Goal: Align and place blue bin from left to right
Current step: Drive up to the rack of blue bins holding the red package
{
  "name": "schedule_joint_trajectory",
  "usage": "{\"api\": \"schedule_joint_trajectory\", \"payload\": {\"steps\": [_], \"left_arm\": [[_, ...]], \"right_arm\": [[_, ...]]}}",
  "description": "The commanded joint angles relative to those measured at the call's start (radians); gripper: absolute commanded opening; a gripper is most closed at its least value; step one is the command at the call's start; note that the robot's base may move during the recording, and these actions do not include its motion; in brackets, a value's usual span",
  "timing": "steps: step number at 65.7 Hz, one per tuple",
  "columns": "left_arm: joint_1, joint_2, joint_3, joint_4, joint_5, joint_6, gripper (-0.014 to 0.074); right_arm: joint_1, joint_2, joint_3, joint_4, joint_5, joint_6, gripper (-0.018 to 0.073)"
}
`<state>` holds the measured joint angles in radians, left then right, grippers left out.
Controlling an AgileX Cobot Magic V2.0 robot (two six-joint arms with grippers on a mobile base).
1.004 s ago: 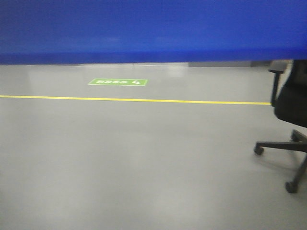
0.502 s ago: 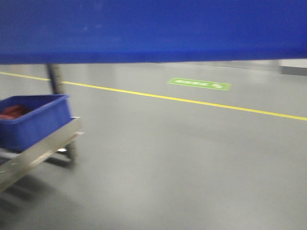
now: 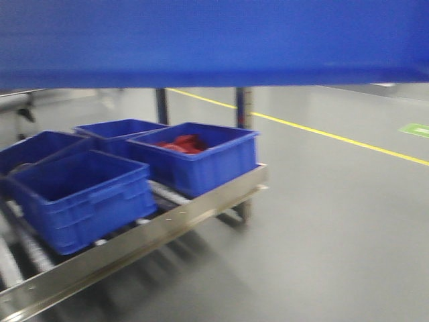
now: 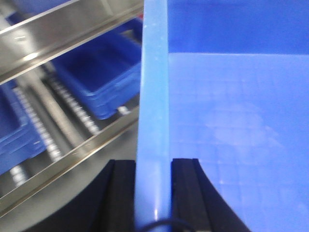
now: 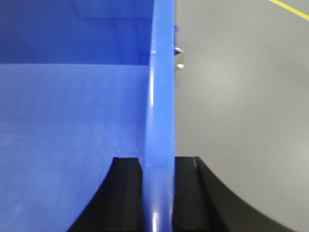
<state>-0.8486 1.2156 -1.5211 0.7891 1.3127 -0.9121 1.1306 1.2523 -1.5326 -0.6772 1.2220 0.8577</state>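
Note:
The blue bin (image 3: 214, 40) is held up in the air and its flat side fills the top of the front view. My left gripper (image 4: 153, 166) is shut on the bin's left rim (image 4: 153, 96), one black finger on each side of the wall. My right gripper (image 5: 158, 166) is shut on the bin's right rim (image 5: 161, 96) in the same way. The bin's pale blue floor (image 4: 231, 121) shows inside, with nothing on it.
A metal roller rack (image 3: 167, 225) stands at lower left, carrying several blue bins (image 3: 84, 194); one of them (image 3: 194, 157) holds red items. Grey floor with a yellow line (image 3: 335, 137) and a green floor label (image 3: 417, 129) lies to the right. The rack's rail (image 4: 72, 154) runs below the left gripper.
The view has swung left: the office chair left the frame, the green label and yellow line slid right, and the rack with its bins came into view. The held bin stays fixed across the top.

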Motion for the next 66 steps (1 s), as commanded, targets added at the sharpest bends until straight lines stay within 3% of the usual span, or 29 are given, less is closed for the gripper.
{"api": "schedule_joint_trajectory", "payload": {"steps": [1,66], "left_arm": [[-0.011,-0.002,-0.009,0.031,-0.092,-0.01,-0.0111],[-0.011,-0.002,-0.009,0.031,-0.092,-0.01,-0.0111]], "right_arm": [[0.009,-0.005,-0.011,-0.003,-0.184,-0.011,-0.0072],[0.009,-0.005,-0.011,-0.003,-0.184,-0.011,-0.0072]]}}
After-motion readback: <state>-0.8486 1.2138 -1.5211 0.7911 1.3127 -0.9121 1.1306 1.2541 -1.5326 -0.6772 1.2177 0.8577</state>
